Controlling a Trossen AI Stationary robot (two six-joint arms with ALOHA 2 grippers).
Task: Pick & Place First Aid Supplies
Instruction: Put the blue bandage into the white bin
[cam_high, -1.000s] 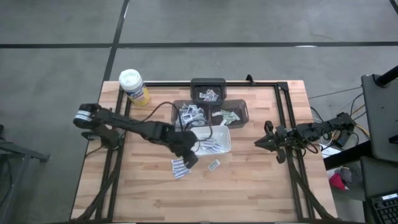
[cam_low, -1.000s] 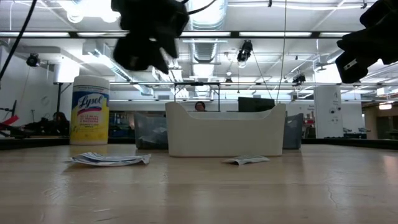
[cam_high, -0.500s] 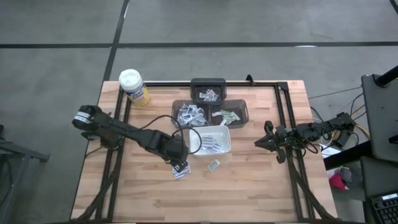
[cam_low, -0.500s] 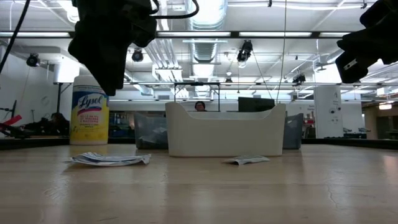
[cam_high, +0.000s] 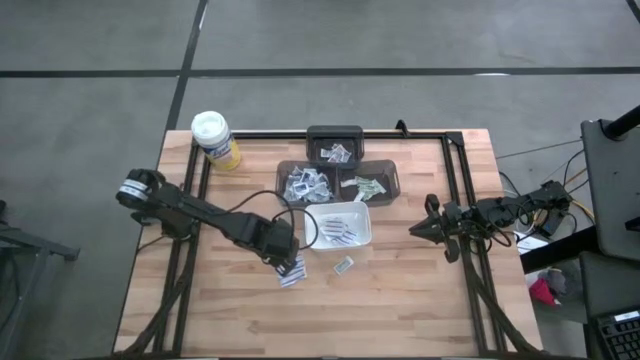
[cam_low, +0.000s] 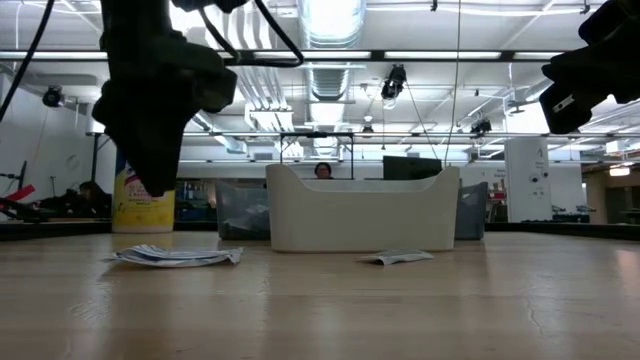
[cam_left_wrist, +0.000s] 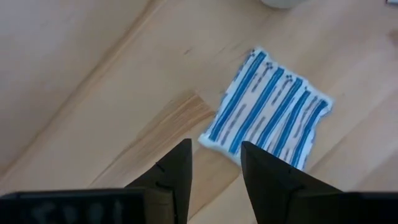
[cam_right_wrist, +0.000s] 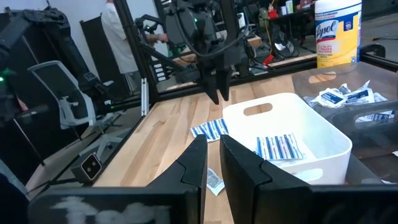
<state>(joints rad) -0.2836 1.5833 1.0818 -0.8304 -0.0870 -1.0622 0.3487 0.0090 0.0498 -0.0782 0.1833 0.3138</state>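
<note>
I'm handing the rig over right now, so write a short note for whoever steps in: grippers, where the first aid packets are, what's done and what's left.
Left gripper: open, empty, hanging above the blue-striped packet on the table in front of the white tray.
Right gripper: waiting at the table's right side, fingers nearly together, holding nothing.
Packets: some lie in the white tray, more in the three dark bins behind it. Two lie loose on the wood: the striped one and a smaller packet in front of the tray.
Done: several packets already in the tray.
Left: pick up the two loose packets, the striped one probably first.
</note>
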